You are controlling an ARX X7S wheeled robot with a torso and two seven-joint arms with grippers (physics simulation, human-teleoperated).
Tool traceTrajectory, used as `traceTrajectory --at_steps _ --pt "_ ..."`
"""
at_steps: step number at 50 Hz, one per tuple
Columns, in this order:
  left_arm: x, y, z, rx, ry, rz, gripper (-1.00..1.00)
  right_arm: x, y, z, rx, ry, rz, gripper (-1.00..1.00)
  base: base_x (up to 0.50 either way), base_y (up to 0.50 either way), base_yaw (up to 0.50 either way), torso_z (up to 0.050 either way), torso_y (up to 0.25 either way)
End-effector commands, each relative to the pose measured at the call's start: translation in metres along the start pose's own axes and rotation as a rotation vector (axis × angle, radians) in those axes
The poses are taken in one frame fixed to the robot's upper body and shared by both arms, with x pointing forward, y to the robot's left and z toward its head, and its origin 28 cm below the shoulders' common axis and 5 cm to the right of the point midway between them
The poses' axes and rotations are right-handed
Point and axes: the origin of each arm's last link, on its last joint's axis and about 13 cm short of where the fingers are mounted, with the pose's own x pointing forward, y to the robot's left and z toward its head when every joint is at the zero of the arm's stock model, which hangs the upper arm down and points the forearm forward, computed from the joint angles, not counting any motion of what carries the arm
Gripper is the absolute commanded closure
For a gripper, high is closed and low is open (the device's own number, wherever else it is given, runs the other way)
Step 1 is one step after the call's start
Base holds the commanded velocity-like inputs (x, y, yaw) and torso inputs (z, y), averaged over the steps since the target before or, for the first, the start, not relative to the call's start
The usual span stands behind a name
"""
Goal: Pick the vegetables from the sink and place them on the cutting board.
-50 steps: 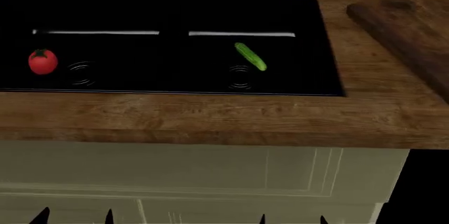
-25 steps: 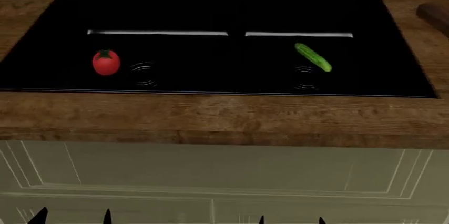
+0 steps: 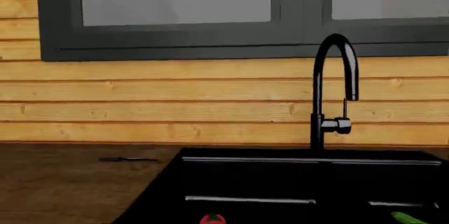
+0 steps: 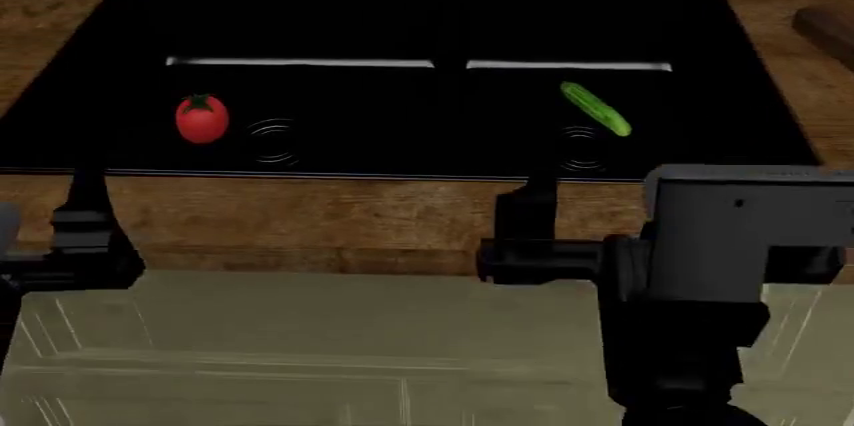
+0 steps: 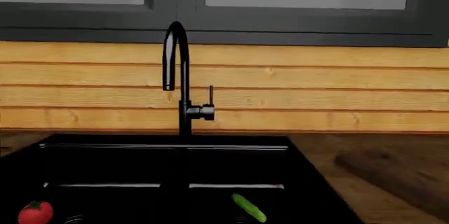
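Observation:
The round red tomato (image 4: 202, 118) lies in the left basin of the black sink (image 4: 427, 6), beside its drain. The green cucumber (image 4: 595, 109) lies aslant in the right basin. Both also show low in the wrist views: tomato (image 3: 212, 219) and cucumber (image 5: 248, 207). Only a corner of the dark cutting board (image 4: 827, 31) shows at the far right; more of this cutting board (image 5: 393, 179) shows in the right wrist view. My left gripper (image 4: 34, 196) and right gripper (image 4: 594, 196) hover over the counter's front edge, short of the sink, open and empty. One finger (image 4: 537, 211) of the right gripper shows.
A black faucet (image 5: 179, 77) rises behind the sink's divider, before a wood-plank wall and a dark window frame. A thin dark utensil (image 3: 128, 159) lies on the wooden countertop (image 4: 400, 221) left of the sink. Pale cabinet fronts run below the counter.
The view first shifted so the sink slid right and the board nearly left the frame. Since then both arms have risen from the bottom edge up to the counter's front.

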Motion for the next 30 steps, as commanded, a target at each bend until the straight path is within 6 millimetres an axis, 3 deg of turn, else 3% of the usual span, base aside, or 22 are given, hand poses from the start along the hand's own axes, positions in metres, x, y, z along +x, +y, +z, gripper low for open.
traceTrajectory --at_steps 1,3,7,12,14,17,25,26,30 --pt "0.019 0.013 0.103 0.051 -0.205 0.038 -1.00 0.003 -0.009 0.133 -0.122 -0.184 -0.012 -1.00 0.00 0.00 0.00 0.000 0.000" --pt "0.021 0.015 0.121 0.056 -0.229 0.046 -1.00 0.010 -0.012 0.154 -0.133 -0.185 -0.037 -1.00 0.00 0.00 0.00 0.000 0.000" --pt "0.019 0.019 0.150 0.085 -0.258 0.051 -1.00 0.004 -0.015 0.183 -0.111 -0.201 -0.015 -1.00 0.00 0.00 0.00 0.000 0.000" --pt "0.019 0.020 0.169 0.107 -0.275 0.050 -1.00 -0.005 -0.016 0.220 -0.177 -0.222 -0.051 -1.00 0.00 0.00 0.00 0.000 0.000" --pt "0.019 0.020 0.167 0.107 -0.271 0.051 -1.00 -0.008 -0.016 0.223 -0.183 -0.230 -0.054 -1.00 0.00 0.00 0.00 0.000 0.000" --pt "0.019 0.021 0.157 0.100 -0.254 0.058 -1.00 -0.007 -0.020 0.211 -0.171 -0.193 -0.044 -1.00 0.00 0.00 0.00 0.000 0.000" --pt "0.019 0.021 0.157 0.100 -0.254 0.058 -1.00 -0.007 -0.020 0.211 -0.171 -0.193 -0.044 -1.00 0.00 0.00 0.00 0.000 0.000" --pt "0.018 0.024 0.149 0.068 -0.237 0.092 -1.00 -0.013 -0.022 0.211 -0.089 -0.270 -0.023 -1.00 0.00 0.00 0.00 0.000 0.000" --pt "0.010 0.020 0.163 0.100 -0.232 0.074 -1.00 -0.020 -0.028 0.208 -0.111 -0.227 -0.052 -1.00 0.50 0.00 0.00 0.000 0.000"
